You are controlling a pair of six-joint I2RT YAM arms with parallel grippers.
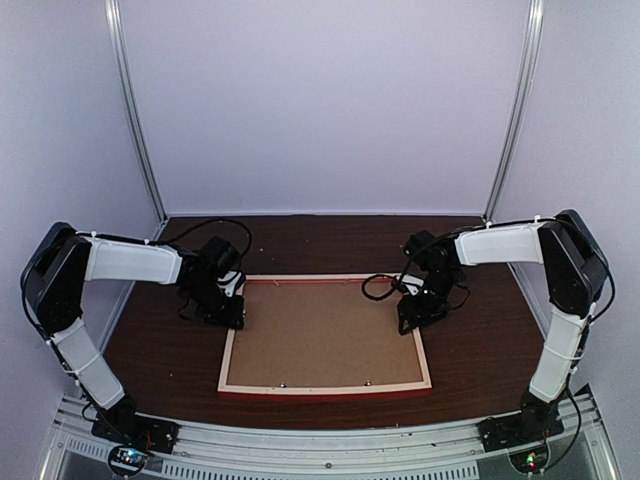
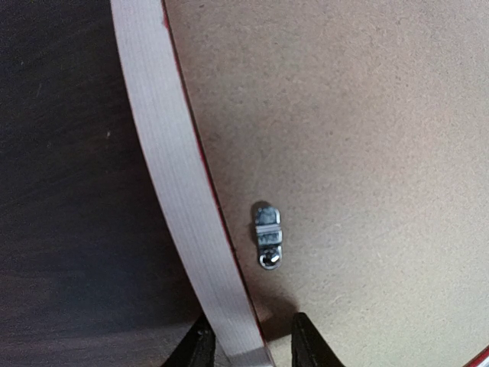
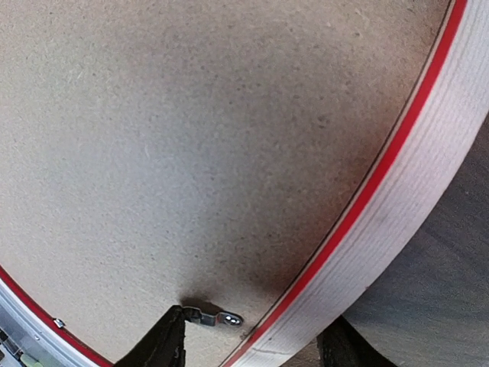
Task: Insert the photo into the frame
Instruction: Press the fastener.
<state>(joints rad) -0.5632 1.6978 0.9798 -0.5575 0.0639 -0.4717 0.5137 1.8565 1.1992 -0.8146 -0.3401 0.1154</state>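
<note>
The frame (image 1: 325,387) lies face down in the middle of the table, pale wood up with a red edge. A brown backing board (image 1: 325,335) fills it, and the photo is hidden. My left gripper (image 1: 225,315) is open and straddles the frame's left rail (image 2: 176,176); in the left wrist view the gripper (image 2: 252,348) has a metal clip (image 2: 268,235) just ahead of it. My right gripper (image 1: 415,318) is open astride the right rail (image 3: 412,199). In the right wrist view the gripper (image 3: 252,344) has its inner finger (image 3: 164,340) touching a metal clip (image 3: 218,316).
The dark wooden table (image 1: 480,370) is ringed by white walls with metal posts (image 1: 135,120) at the back corners. A metal rail (image 1: 330,445) carrying both arm bases runs along the near edge. Small clips (image 1: 367,382) show on the frame's near rail.
</note>
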